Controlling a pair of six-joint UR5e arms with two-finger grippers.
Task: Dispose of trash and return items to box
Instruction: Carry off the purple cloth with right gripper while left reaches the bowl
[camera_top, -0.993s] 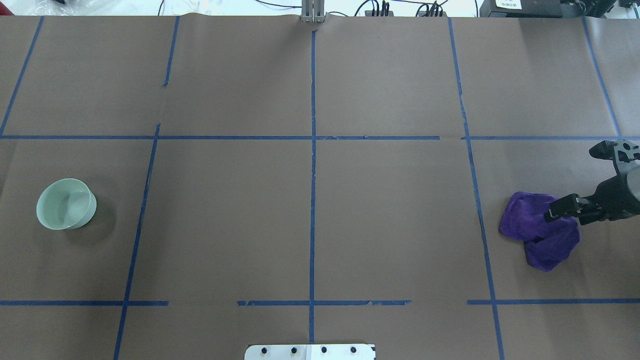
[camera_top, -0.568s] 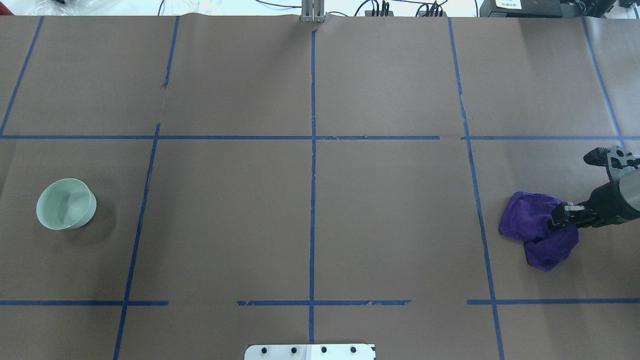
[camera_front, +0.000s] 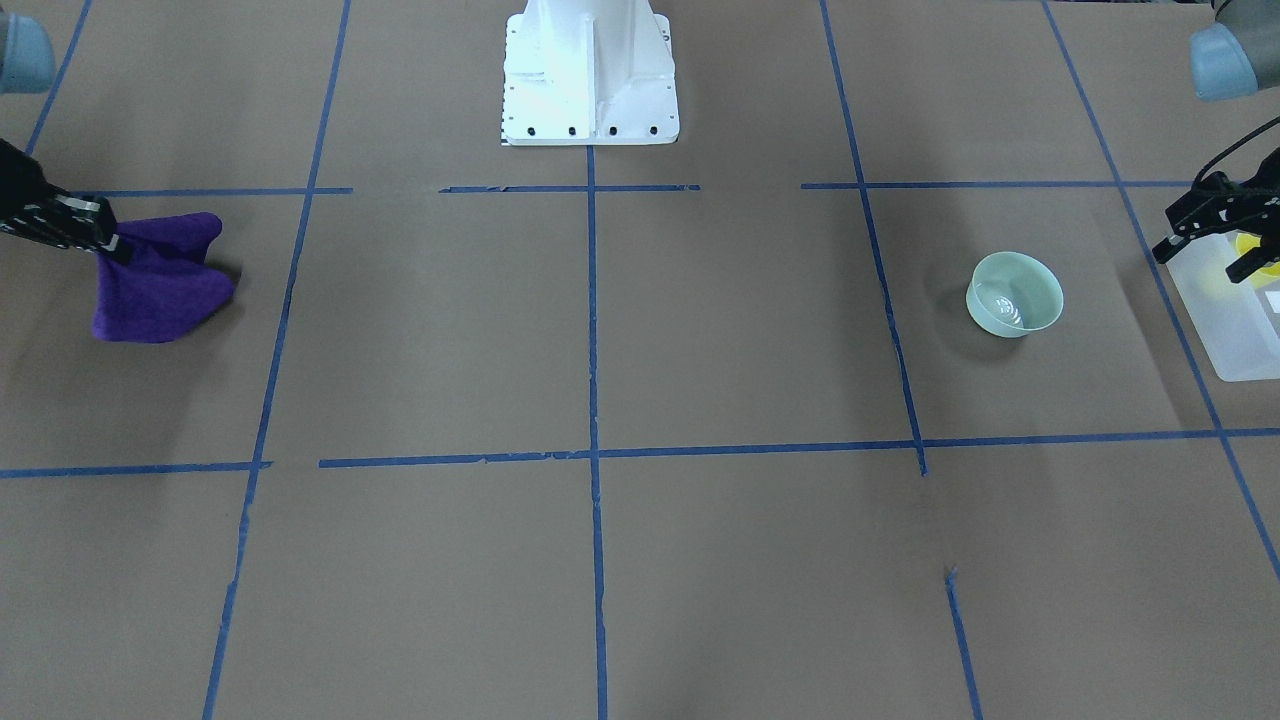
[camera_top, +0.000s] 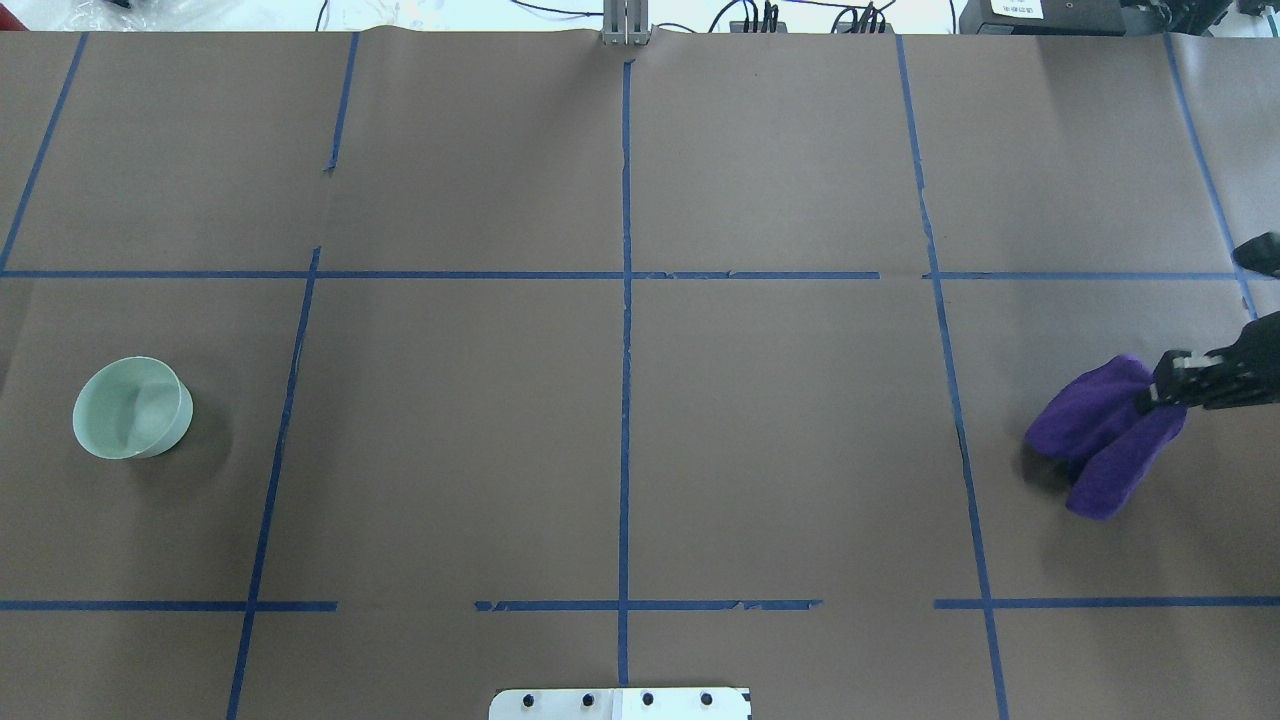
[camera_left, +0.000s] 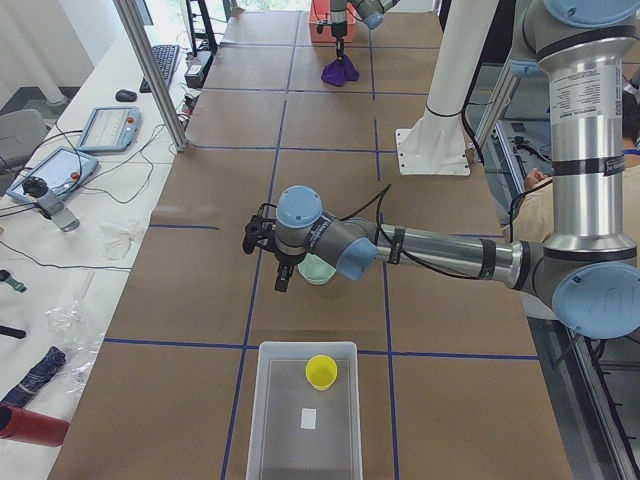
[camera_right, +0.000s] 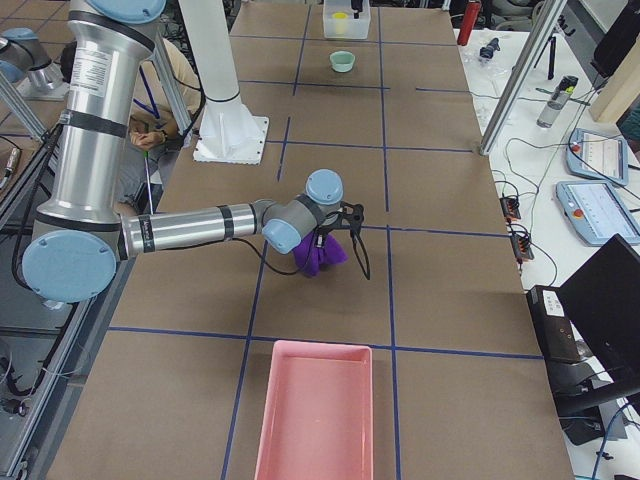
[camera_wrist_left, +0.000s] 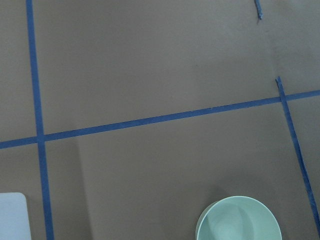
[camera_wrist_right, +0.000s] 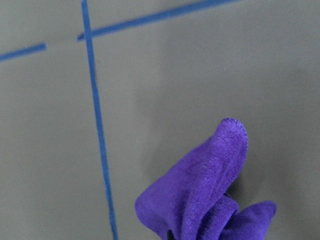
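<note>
The yellow cup stands inside the frosted white box at the table's end on my left; the side view shows the cup in the box too. My left gripper is open and empty, hovering at the box's edge near the green bowl. My right gripper is shut on a purple cloth and holds it lifted, its lower folds hanging near the table. The cloth fills the bottom of the right wrist view.
The pale green bowl sits at mid-left, just below my left gripper in the side view. A pink tray lies at the table's right end, beyond the cloth. Blue tape lines cross the brown paper.
My right gripper has closed on the purple cloth and lifted it slightly; the cloth now hangs bunched from the fingers. The bowl has not moved.
</note>
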